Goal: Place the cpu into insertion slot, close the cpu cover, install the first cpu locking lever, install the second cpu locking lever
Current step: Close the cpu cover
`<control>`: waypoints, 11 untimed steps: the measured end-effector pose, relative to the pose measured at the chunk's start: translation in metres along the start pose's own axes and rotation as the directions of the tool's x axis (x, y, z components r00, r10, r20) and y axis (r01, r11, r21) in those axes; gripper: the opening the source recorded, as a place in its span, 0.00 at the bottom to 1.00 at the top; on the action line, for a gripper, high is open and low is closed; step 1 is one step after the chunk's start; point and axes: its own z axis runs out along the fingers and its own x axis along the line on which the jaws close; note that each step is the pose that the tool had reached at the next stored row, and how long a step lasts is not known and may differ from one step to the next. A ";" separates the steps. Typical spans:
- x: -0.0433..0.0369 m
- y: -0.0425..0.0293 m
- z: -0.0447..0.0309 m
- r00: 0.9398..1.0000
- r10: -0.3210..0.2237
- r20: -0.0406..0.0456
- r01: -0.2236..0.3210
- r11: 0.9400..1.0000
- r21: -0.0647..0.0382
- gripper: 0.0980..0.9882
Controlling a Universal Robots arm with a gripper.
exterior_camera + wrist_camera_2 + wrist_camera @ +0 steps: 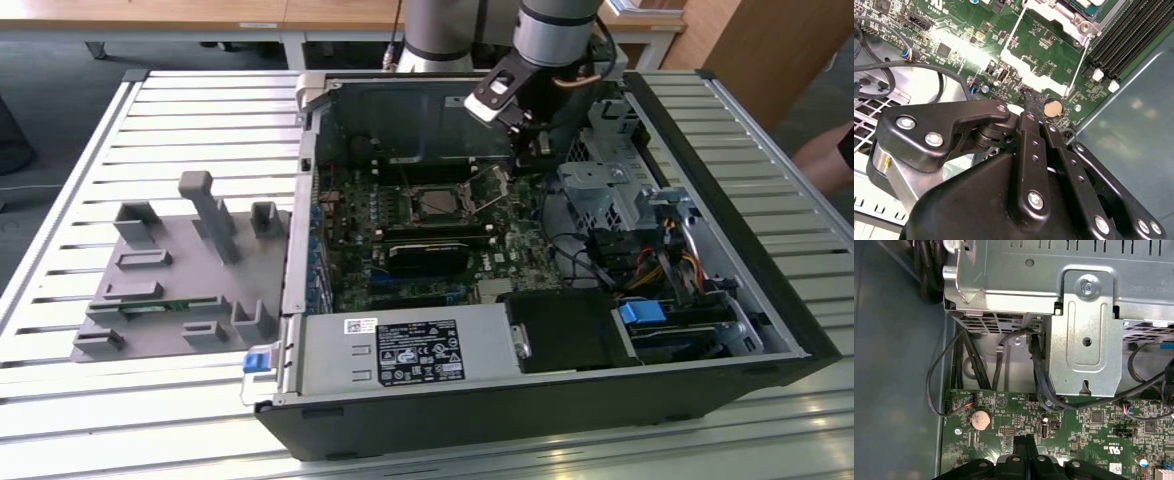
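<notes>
We list: gripper (1030, 97), fingertips pressed together on nothing, poised over the motherboard (1094, 430) just beside the coin cell (980, 419). Insertion slot (438, 203): mid-board, near the gripper, a thin wire lever (1081, 57) alongside.

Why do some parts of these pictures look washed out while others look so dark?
Second wrist view: glare whitens a patch of the green circuit board; exterior view: the silvery slatted metal table gleams along its near edge, while the inside of the open black computer case lies in shade.
</notes>
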 end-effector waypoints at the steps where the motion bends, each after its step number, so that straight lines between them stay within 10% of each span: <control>1: 0.0001 0.0004 0.0005 1.000 0.000 0.000 0.000 1.000 0.000 0.01; 11: 0.0012 0.0017 0.0075 1.000 0.000 0.001 0.000 1.000 0.008 0.01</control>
